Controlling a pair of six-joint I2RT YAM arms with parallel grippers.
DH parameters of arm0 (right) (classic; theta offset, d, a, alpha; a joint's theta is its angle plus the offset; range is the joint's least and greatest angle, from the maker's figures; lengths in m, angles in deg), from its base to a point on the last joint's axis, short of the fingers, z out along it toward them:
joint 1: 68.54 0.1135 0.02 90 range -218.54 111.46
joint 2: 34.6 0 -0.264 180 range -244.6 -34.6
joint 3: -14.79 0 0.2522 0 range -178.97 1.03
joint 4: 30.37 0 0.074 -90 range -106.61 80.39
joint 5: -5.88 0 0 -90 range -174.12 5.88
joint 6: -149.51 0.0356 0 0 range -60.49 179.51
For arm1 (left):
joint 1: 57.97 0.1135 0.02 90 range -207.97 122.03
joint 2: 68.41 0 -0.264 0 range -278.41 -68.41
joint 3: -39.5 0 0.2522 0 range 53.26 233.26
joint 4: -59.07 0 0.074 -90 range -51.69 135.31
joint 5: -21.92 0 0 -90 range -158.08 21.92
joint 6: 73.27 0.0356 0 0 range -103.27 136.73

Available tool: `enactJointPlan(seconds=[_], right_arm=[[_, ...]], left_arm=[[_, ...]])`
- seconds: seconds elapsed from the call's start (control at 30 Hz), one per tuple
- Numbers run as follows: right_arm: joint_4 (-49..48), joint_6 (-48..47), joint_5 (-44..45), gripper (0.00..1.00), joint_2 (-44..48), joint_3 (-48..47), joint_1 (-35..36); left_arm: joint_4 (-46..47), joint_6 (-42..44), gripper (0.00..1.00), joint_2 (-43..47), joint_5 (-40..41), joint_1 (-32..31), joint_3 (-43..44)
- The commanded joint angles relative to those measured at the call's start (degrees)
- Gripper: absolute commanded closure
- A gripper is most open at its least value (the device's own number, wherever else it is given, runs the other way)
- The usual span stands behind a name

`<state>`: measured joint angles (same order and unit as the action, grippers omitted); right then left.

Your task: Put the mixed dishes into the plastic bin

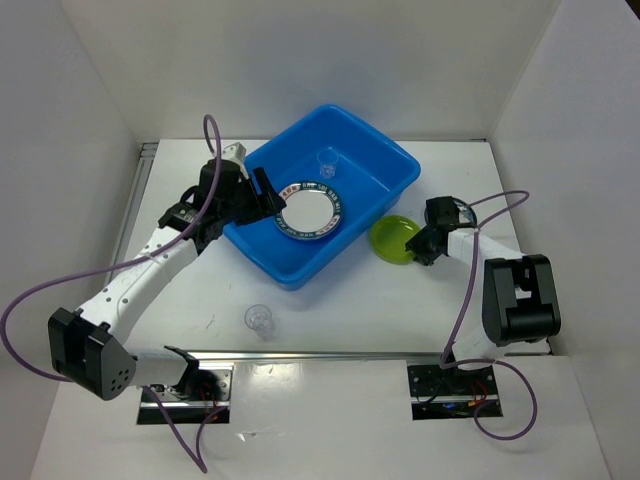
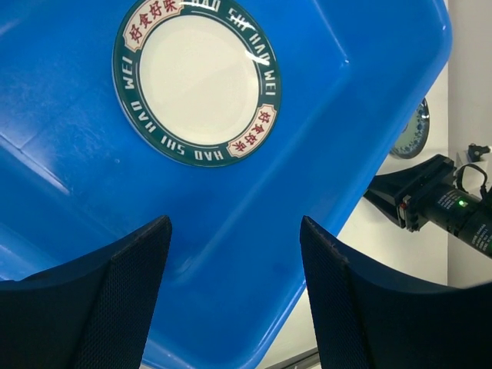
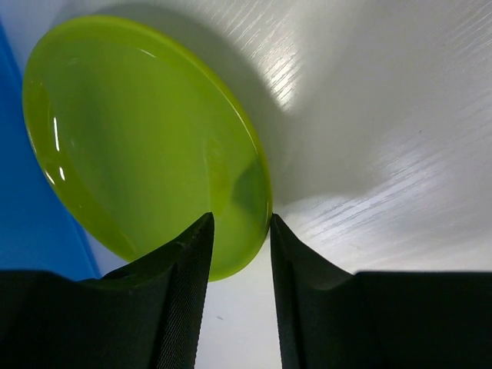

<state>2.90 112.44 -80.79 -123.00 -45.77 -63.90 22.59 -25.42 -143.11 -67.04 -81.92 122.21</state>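
Observation:
The plastic bin point(image 1: 400, 162) stands mid-table, bright blue. Inside it lie a teal-and-red-rimmed white plate point(image 1: 310, 210) and, at the far corner, a small clear cup point(image 1: 327, 160). My left gripper point(image 1: 268, 195) hovers over the bin's left side, open and empty point(image 2: 234, 231), the plate point(image 2: 197, 81) ahead of it. A lime-green plate point(image 1: 393, 238) sits tilted against the bin's right side. My right gripper point(image 1: 415, 243) straddles its near rim point(image 3: 241, 223), jaws partly open, one finger inside the plate point(image 3: 138, 131) and one at its outer edge.
Another clear cup point(image 1: 259, 319) stands on the table in front of the bin. A dark teal patterned saucer point(image 2: 415, 134) peeks out past the bin's right rim in the left wrist view. White walls close in the table on three sides.

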Motion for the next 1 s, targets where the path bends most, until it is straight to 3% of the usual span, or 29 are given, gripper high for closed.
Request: enactJointPlan(seconds=[0.0, 0.57, 0.97], right_arm=[[-4.9, 1.5, 3.0, 0.61, 1.3, 1.1, 0.6], [-10.1, 9.7, 4.8, 0.69, 7.5, 9.1, 1.2], [-14.1, 16.3, 5.5, 0.69, 10.6, 13.2, 1.8]], left_arm=[[1.6, 1.0, 0.25, 0.7, 0.5, -0.2, -0.7], [1.1, 1.5, 0.25, 1.2, 1.6, -0.2, 0.4], [0.0, 2.1, 0.25, 2.3, 1.6, -0.8, 0.4]])
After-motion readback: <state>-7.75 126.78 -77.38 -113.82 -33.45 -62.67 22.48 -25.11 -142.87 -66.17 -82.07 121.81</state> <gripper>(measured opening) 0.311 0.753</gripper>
